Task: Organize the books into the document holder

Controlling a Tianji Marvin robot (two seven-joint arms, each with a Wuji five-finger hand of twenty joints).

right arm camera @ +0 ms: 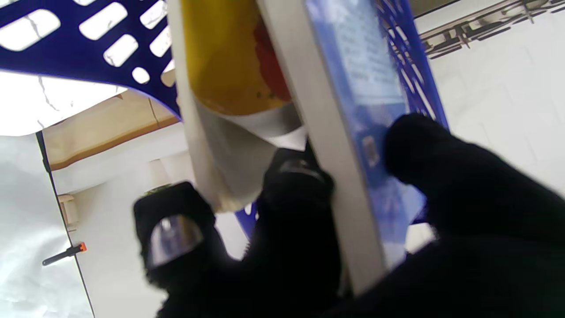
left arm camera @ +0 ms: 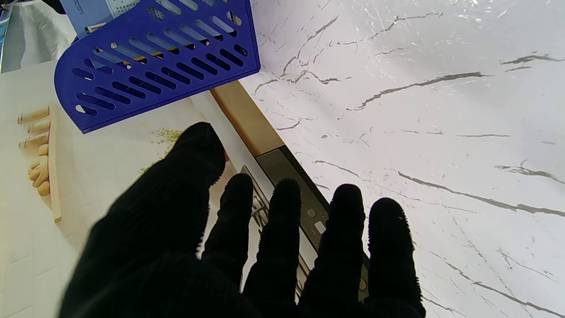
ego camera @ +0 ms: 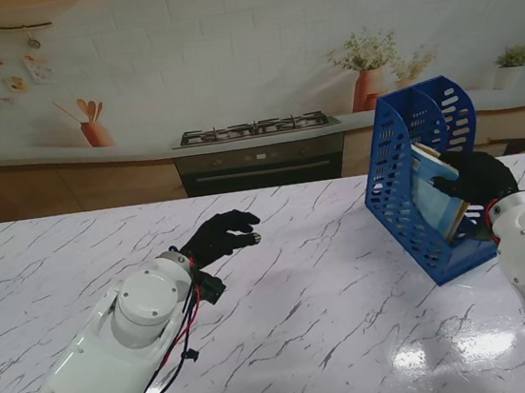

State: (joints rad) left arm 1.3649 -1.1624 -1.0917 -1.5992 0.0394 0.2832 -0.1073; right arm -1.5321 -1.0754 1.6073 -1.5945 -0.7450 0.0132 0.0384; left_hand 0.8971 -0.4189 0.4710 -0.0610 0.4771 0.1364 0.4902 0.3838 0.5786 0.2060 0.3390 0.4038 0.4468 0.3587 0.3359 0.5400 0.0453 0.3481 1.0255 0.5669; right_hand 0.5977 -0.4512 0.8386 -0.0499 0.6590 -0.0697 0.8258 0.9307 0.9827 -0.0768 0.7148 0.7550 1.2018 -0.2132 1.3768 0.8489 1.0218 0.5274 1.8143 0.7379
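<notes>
Gripping the blue book [ego camera: 435, 196], my right hand [ego camera: 477, 184] has thumb on the cover and fingers [right arm camera: 295, 185] behind, a hold that seems meant to steady it as it enters the holder [ego camera: 413, 173]. A second book [right arm camera: 234, 57], yellow-covered, already sits in the holder beside it. My left hand [ego camera: 221, 235] hovers spread and empty, well apart. Marble table [ego camera: 307, 325], glossy; printed kitchen backdrop behind.

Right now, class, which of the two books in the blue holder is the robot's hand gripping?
The blue-covered book, pinched between thumb and fingers of the right hand. The yellow-covered book beside it in the document holder is not gripped.
</notes>
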